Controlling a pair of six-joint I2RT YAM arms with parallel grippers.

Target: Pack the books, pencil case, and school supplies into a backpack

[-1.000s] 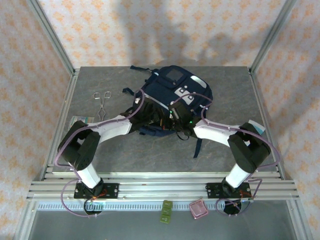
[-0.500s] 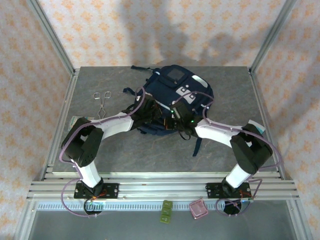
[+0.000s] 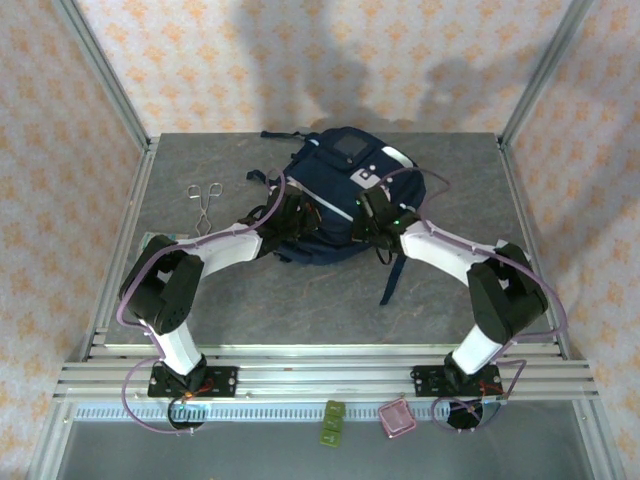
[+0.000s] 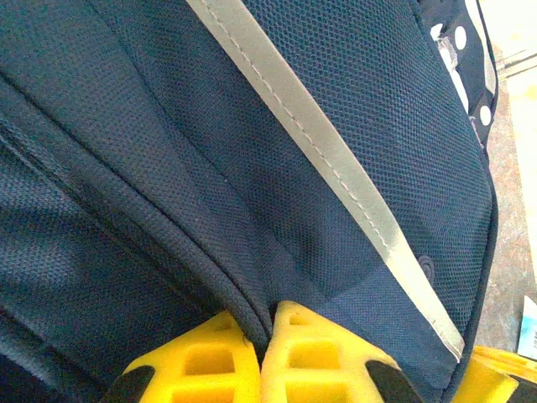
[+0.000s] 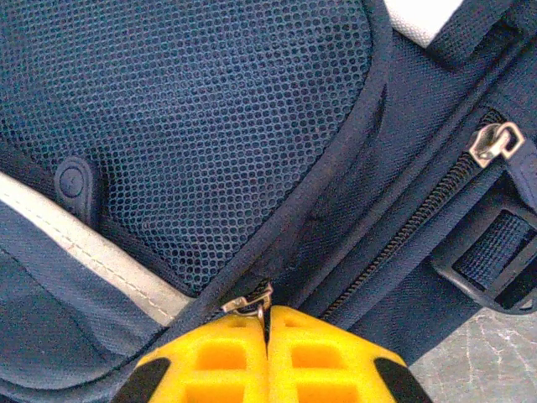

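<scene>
The navy backpack (image 3: 345, 185) lies in the middle of the table, grey panel toward the back wall. At its near left side, my left gripper (image 3: 298, 216) is shut on it. In the left wrist view the yellow fingers (image 4: 323, 353) pinch a ridge of the backpack's fabric (image 4: 252, 252) beside a grey stripe (image 4: 336, 159). My right gripper (image 3: 372, 214) is at the near right side. In the right wrist view my right gripper (image 5: 268, 315) is shut on a metal zipper pull (image 5: 248, 300) of the backpack (image 5: 210, 109). The books, pencil case and school supplies are hidden.
Metal tongs (image 3: 205, 198) lie on the table to the left of the backpack, with a flat packet (image 3: 158, 240) at the left edge. A dark strap (image 3: 392, 280) trails toward the front. A green item (image 3: 333, 422) and a pink item (image 3: 397, 418) sit below the front rail.
The left gripper has shut on the backpack fabric. Both grippers moved toward the back of the table, the right one farther and to the right, and the backpack's near opening has drawn closed.
</scene>
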